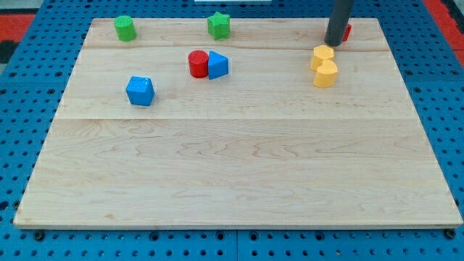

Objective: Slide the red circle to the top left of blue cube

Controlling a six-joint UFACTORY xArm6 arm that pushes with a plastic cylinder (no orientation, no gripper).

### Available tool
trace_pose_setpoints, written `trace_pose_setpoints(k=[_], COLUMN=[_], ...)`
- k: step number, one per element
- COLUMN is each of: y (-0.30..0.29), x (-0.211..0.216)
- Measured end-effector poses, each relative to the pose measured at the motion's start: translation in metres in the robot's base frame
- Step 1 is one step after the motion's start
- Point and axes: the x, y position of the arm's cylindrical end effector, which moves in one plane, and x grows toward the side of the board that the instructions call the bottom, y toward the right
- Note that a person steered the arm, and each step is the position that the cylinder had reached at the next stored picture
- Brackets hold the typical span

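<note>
The red circle [197, 63] stands on the wooden board [239, 174] at the upper middle, touching a blue triangular block [218, 65] on its right. The blue cube [140, 90] sits to the lower left of the red circle, apart from it. My tip [335, 43] is at the view's upper right, far right of the red circle, just above a yellow block [322, 55]. A small red block [346, 32] is mostly hidden behind the rod.
A green cylinder [125, 28] stands at the top left and a green star [219, 25] at the top middle. A second yellow block [325, 74] touches the first from below. A blue pegboard surrounds the board.
</note>
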Motion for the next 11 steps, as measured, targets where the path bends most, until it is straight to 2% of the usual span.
trace_pose_setpoints(k=[1, 2, 3, 4, 6, 9, 10, 11], y=[-0.001, -0.033, -0.061, -0.063, -0.122, -0.283, -0.320, -0.330], x=[0.021, 0.040, 0.040, 0.048, 0.053, 0.061, 0.065, 0.070])
